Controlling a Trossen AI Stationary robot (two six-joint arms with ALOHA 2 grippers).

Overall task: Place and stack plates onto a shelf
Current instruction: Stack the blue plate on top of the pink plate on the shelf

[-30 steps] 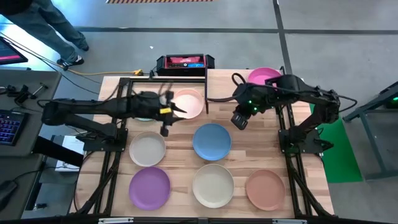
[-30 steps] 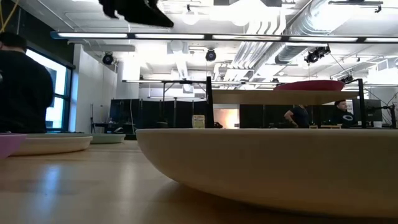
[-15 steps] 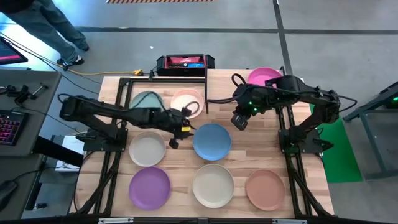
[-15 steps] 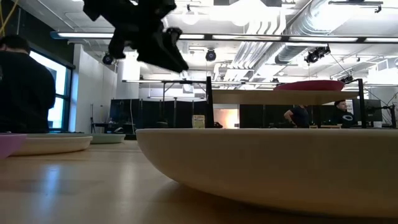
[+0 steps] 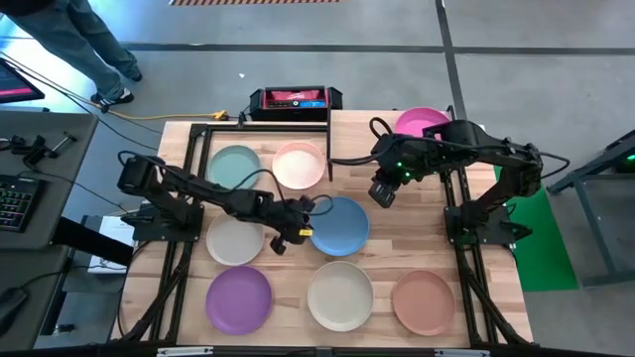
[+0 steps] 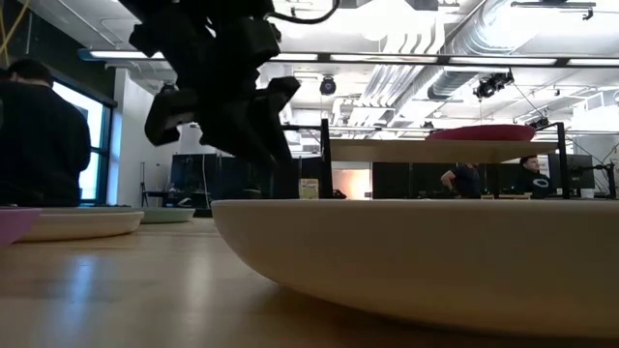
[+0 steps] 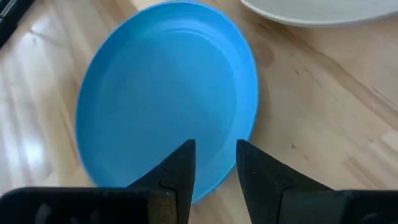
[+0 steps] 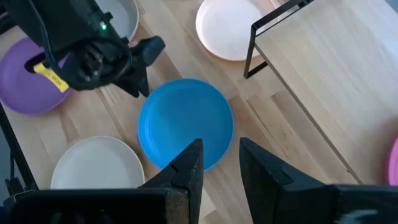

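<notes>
The left hand (image 5: 294, 231) is positioned at the left edge of the blue plate (image 5: 338, 226), near the centre of the worktop (image 5: 397, 238). Its fingers (image 7: 177, 171) stand slightly apart over the plate's rim and grip nothing.

The right hand (image 5: 382, 191) is raised above the worktop to the right of the blue plate, beside the shelf (image 5: 367, 134). Its fingers (image 8: 189, 165) are also slightly parted and empty.

The magenta plate (image 5: 422, 122) rests on the shelf at the far right. The remaining plates lie flat on the worktop:
- Far row: teal plate (image 5: 234, 165) and pale pink plate (image 5: 299, 164).
- Middle row: grey plate (image 5: 233, 240), left of the blue plate.
- Near row: purple plate (image 5: 238, 297), cream plate (image 5: 340, 295), salmon-brown plate (image 5: 423, 301).

A person (image 5: 60, 40) stands on the floor beyond the far left corner.
</notes>
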